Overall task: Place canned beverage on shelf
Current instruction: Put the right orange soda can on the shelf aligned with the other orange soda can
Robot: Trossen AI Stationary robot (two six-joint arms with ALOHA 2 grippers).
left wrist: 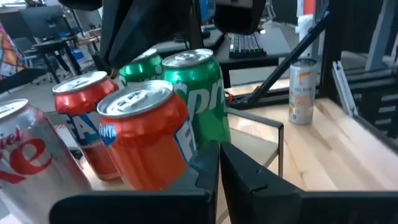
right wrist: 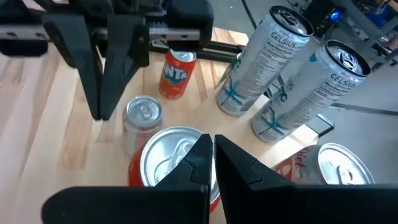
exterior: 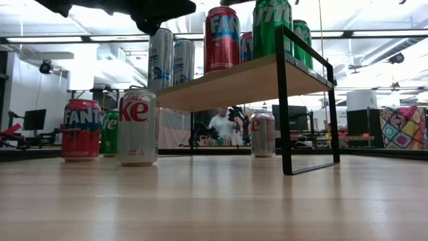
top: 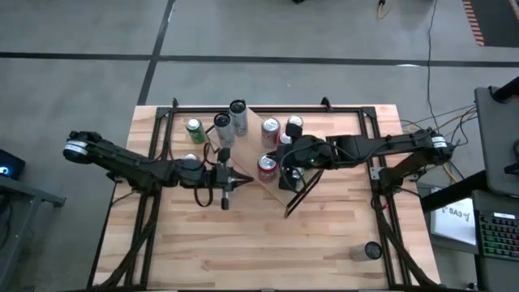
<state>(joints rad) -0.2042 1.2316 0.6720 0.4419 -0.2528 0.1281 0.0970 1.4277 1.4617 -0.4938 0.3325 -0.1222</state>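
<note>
While both arms reach inward over the bench (top: 324, 243), left gripper (top: 240, 181) and right gripper (top: 285, 154) have fingers closed, empty; shelf (top: 285, 188) at centre, cans around twelve o'clock.

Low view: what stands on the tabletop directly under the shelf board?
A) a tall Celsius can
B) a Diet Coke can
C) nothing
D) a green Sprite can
B. A silver Diet Coke can stands on the tabletop beneath the shelf board, between its black end frames, while the red and green cans there sit on top of the board.
</note>
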